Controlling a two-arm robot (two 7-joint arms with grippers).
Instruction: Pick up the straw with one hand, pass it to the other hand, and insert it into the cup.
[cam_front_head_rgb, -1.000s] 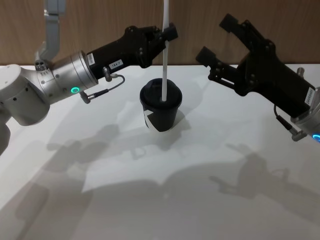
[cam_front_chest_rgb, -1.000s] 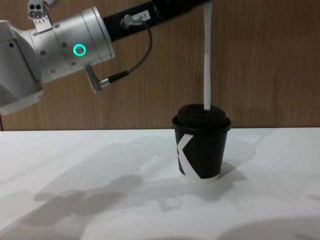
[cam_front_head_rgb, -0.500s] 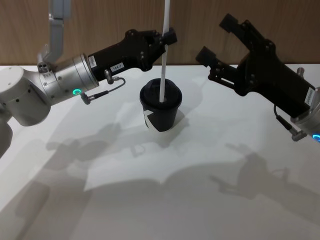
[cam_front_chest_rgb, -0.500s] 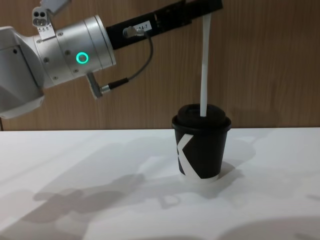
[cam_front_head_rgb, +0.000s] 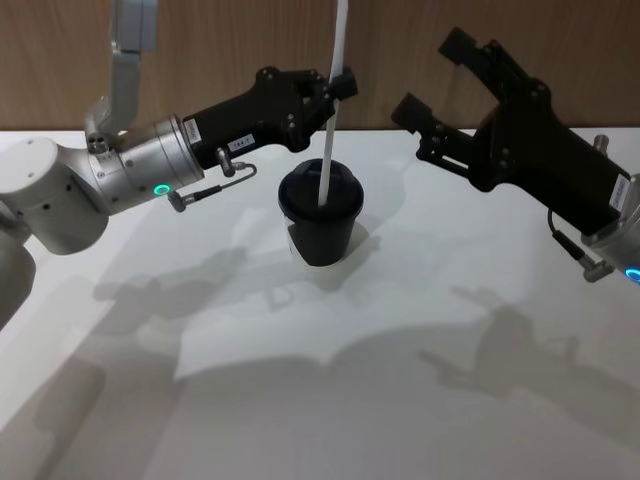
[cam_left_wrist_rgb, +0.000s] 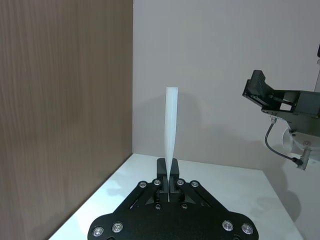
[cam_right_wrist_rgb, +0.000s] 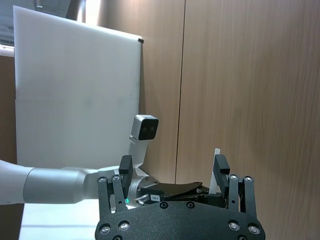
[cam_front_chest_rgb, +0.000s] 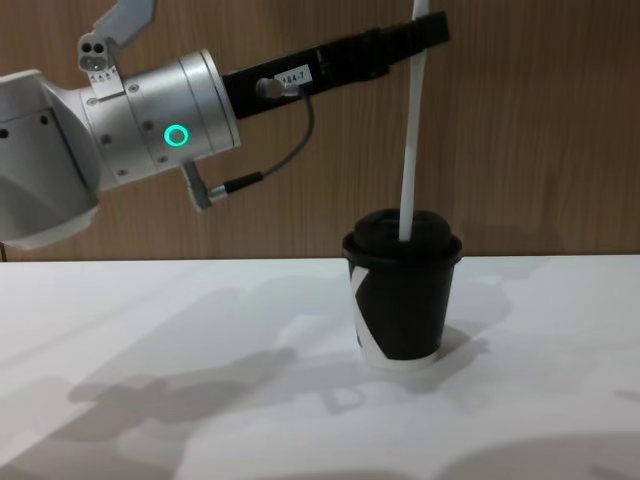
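Chest view told you most was done — left gripper (cam_front_chest_rgb: 425, 30) pinched the straw (cam_front_chest_rgb: 411, 150), tip in the cup (cam_front_chest_rgb: 402, 290) lid; right gripper (cam_front_head_rgb: 440, 75), spread, idled; release remained.

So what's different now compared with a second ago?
The left gripper, shut on the straw, has come lower, pushing it deeper into the cup, which has turned a little. The right gripper stays open and parked.

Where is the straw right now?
The straw stands mid-table in the head view, its lower end in the cup lid, gripped higher up by the left gripper.
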